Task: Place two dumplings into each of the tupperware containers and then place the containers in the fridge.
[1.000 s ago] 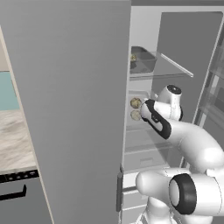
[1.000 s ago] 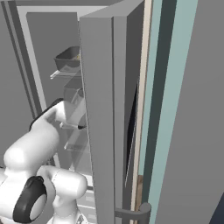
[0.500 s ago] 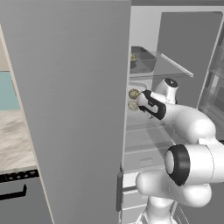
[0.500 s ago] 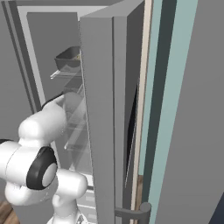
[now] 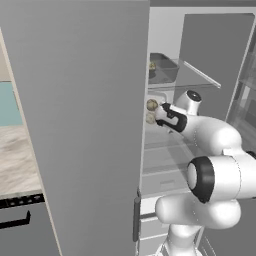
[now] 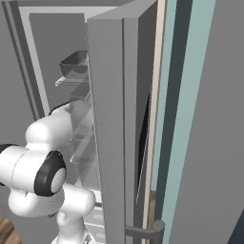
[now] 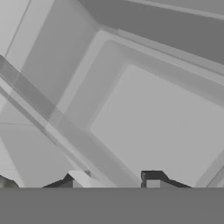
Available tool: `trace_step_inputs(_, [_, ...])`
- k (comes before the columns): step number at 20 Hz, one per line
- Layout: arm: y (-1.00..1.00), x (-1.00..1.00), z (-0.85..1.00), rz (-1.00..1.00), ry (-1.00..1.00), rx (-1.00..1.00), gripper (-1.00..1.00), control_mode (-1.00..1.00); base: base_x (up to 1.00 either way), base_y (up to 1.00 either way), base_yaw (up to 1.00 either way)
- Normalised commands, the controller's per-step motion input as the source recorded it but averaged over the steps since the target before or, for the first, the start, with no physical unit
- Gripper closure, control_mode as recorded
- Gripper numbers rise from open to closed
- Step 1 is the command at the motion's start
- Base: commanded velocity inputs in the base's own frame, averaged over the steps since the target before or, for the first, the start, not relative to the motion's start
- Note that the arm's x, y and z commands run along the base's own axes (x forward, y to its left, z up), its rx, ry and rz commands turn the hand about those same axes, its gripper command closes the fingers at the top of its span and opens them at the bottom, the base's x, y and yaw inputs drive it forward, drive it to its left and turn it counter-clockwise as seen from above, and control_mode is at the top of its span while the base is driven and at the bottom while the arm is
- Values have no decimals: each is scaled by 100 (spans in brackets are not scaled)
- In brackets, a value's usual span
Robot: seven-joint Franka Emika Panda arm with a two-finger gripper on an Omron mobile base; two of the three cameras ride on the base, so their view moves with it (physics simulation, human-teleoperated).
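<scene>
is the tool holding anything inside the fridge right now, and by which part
It looks like the tool grips the second pale grey see-through plastic container with two tan dumplings by its near edge, though the fridge door hides most of it.

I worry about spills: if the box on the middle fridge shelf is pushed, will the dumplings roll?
Probably a little: the dumplings look round and loose. The box has walls, likely keeping them inside. It seems light, so it may slide on the smooth shelf.

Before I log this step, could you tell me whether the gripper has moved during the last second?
Yes. The gripper has moved up and left, closer to the fridge door's edge, deeper into the fridge.
</scene>
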Motion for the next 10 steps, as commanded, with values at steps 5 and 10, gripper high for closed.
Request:
trace_step_inputs(5, [0, 24, -37, 0, 1, 0, 100, -100, 0, 0, 0])
trace_step_inputs(10, [0, 14, -64, 0, 0, 0, 100, -100, 0, 0, 0])
